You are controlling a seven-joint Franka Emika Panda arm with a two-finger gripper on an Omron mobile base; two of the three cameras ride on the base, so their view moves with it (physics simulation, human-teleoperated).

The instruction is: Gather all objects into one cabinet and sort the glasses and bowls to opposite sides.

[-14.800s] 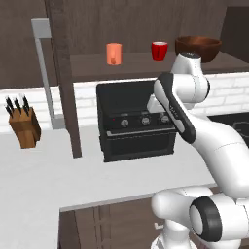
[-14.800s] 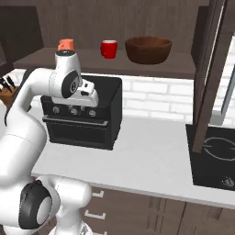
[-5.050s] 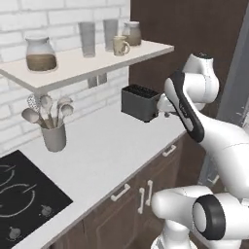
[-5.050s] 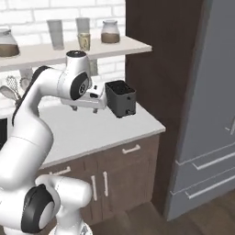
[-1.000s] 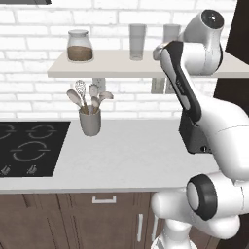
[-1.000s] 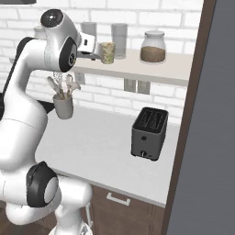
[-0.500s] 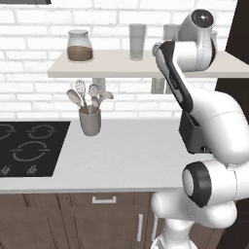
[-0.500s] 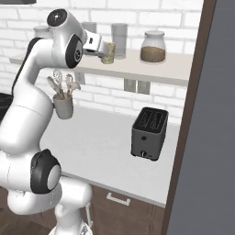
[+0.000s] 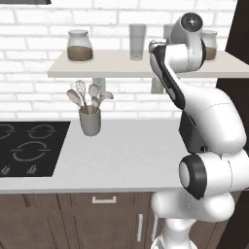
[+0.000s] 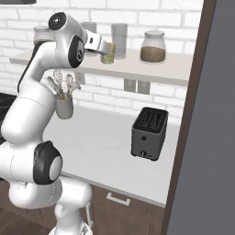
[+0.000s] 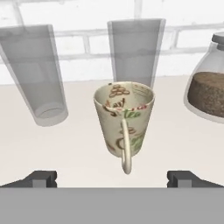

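Fingers point(image 11: 43, 177) apart; mug point(image 11: 124, 118) upright, handle camera-ward

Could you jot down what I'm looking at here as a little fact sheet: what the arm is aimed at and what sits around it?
target: cream mug, handle facing the hand camera
gripper: gripper open, short of the mug, holding nothing
mug location: white wall shelf
behind the mug: two clear glasses
beside the mug: lidded jar with brown filling
on the counter: toaster, utensil holder

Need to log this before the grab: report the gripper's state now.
Gripper: open and holding nothing; its fingertips stand wide, still short of the cream mug on the white shelf, not touching it.
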